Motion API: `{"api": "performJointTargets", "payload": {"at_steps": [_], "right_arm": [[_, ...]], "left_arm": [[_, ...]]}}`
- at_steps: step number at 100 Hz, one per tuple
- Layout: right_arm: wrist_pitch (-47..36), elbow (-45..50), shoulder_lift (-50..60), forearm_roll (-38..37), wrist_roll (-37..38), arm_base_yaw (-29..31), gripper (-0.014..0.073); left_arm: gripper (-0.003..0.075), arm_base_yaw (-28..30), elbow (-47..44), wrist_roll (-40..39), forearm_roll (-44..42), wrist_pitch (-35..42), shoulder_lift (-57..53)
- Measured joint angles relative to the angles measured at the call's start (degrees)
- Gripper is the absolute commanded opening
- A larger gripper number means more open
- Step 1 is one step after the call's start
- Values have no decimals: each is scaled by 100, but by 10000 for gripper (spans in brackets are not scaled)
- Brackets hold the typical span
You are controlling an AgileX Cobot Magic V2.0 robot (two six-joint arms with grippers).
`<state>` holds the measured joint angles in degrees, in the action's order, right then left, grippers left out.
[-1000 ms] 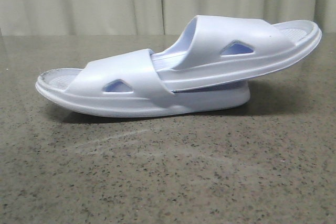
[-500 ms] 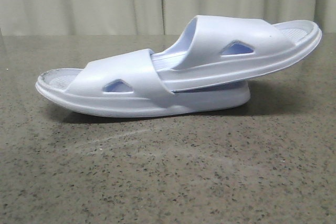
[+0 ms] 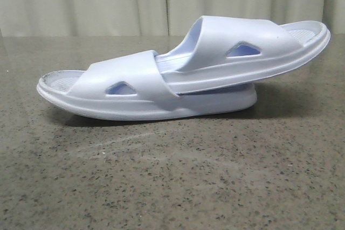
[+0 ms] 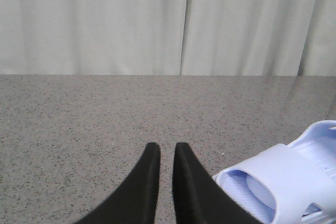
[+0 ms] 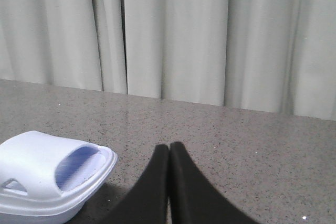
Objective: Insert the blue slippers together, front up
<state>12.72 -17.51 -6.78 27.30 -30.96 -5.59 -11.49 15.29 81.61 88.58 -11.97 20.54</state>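
Two blue slippers lie nested in the middle of the table in the front view. The lower slipper lies flat, its strap to the left. The upper slipper has one end tucked under that strap and its other end tilted up to the right. My left gripper is empty, its jaws a narrow gap apart, just left of a slipper end. My right gripper is shut and empty, to the right of a slipper end. Neither gripper shows in the front view.
The slippers rest on a speckled grey stone tabletop. A pale curtain hangs behind the table's far edge.
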Motion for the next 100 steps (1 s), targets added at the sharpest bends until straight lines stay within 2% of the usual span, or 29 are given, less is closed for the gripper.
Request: {"api": "performJointTargets", "payload": {"at_steps": [33,42,49,56,73,80,87,100], "right_arm": [[0,0,0,0,0,0,-107],[0,0,0,0,0,0,-107],[0,0,0,0,0,0,-107],[0,0,0,0,0,0,-107],[0,0,0,0,0,0,-107],[0,0,0,0,0,0,-107],[0,0,0,0,0,0,-107],[0,0,0,0,0,0,-107]], "left_arm": [[16,0,0,0,-13,123,-33],[16,0,0,-20,-391,178,-93],[16,0,0,-384,-1062,178,-172],[16,0,0,-1183,-2058,156,-281],[16,0,-89,-4140,-5208,-57,-608],[16,0,-227,-5174,-6247,-99,-825],[16,0,-413,-6031,-7079,-139,-1081],[16,0,-804,-7075,-8127,-217,-1610]]}}
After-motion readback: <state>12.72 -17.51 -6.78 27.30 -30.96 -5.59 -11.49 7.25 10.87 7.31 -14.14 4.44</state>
